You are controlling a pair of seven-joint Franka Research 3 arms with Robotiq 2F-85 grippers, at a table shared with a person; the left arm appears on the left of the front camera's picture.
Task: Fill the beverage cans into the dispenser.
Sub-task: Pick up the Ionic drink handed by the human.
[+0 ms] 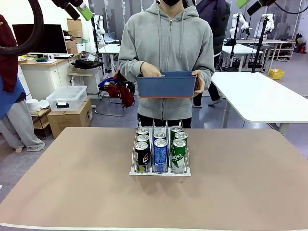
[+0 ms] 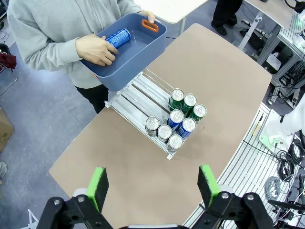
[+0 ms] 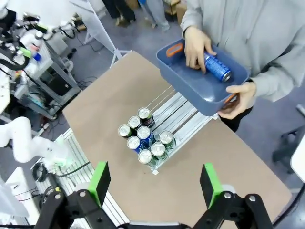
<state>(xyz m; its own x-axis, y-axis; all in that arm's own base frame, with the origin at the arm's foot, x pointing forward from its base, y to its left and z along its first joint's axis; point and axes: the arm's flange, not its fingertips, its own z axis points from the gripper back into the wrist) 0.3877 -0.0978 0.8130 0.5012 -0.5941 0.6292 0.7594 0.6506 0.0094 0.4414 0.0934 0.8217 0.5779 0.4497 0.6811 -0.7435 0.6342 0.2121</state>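
Note:
The silver metal three-lane dispenser stands mid-table and holds several beverage cans: black Pepsi in the left lane, blue in the middle, green on the right. From above, the cans crowd the dispenser's near end, and its far half is bare. A person at the far side holds a blue tub over the table edge, one hand on a blue can lying inside. My left gripper and right gripper hang high above the table, both open with nothing between their fingers. The blue can also lies in the tub.
The brown tabletop spreads wide around the rack. White tables stand behind the person at the right. A clear bin on a cardboard box sits on the floor at the left. An aluminium frame with cables borders the table.

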